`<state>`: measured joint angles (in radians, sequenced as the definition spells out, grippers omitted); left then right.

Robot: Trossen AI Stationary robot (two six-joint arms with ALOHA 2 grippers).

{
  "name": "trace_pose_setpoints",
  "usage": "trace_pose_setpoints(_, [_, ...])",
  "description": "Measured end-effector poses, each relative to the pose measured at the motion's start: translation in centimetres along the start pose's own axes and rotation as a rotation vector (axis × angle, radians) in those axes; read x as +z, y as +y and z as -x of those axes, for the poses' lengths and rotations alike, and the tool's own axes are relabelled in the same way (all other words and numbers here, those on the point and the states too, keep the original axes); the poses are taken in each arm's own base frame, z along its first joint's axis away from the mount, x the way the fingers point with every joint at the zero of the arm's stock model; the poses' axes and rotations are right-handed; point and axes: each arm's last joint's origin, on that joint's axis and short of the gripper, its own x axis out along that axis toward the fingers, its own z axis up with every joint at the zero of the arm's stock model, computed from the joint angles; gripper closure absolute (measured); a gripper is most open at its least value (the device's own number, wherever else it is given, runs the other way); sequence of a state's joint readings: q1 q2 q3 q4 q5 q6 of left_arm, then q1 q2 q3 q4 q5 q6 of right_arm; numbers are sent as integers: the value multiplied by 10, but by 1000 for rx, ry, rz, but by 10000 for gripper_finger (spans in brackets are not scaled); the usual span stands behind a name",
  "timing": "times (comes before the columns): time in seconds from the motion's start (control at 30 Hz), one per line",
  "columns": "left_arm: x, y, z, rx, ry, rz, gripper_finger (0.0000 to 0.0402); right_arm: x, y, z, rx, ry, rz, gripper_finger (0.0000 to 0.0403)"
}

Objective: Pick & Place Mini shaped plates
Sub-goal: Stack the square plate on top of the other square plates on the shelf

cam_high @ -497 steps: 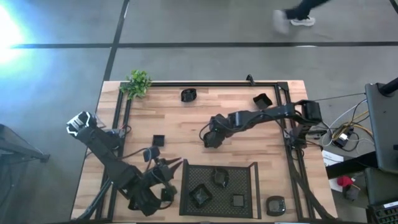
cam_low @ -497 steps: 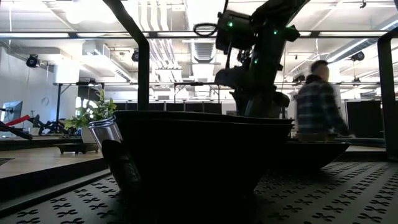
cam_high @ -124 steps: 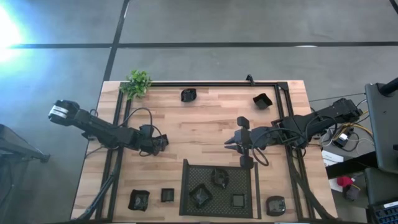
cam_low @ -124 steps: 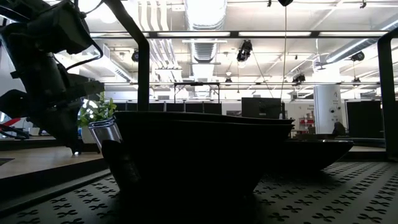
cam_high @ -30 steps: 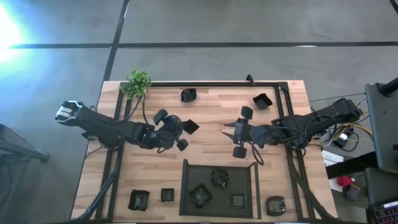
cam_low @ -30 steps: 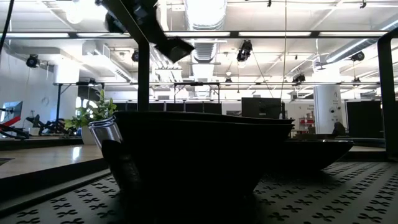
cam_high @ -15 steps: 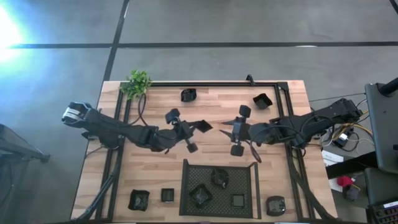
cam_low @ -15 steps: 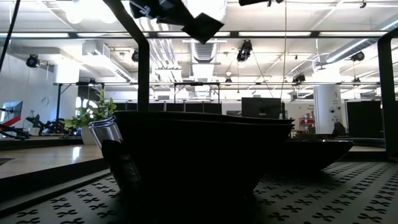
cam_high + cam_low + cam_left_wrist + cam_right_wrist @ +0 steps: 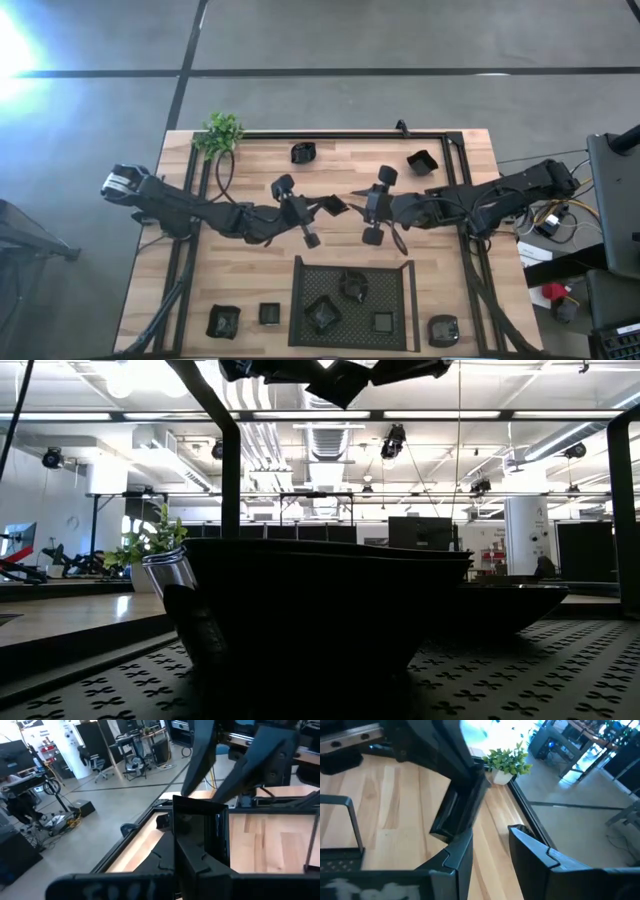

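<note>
Bright ceiling strip lights, backlit silhouettes in low view, window glare top-left overhead, blurred wrist foregrounds

Overhead camera looks straight down; low camera sits inside the mesh tray (image 9: 352, 297).

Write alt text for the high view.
Above mid-table, the left gripper holds a small black plate out toward the open right gripper. Below them a black mesh tray holds several plates; others lie on the wooden table, and a green plant stands at a far corner.
</note>
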<state>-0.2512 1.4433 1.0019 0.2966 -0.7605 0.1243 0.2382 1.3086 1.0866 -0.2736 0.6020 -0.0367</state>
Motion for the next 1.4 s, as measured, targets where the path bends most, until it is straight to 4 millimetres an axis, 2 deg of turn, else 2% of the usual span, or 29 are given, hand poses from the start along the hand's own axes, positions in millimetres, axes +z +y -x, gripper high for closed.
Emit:
trace_pose_setpoints(0.4, [-8, -2, -1, -5, 41, -51, 402, 3, -3, 4, -1, -16, 16, 280])
trace_pose_setpoints(0.7, [-8, 0, -1, 60, 54, -82, 402, 3, -3, 4, 0, -17, 12, 282])
trace_pose_setpoints(1.03, [-9, 0, -1, 64, 56, -84, 401, 4, 0, 4, 85, -22, 5, 292])
trace_pose_setpoints(1.4, [-9, 0, -1, 64, 61, -89, 401, 4, 0, 4, 94, -22, -14, 293])
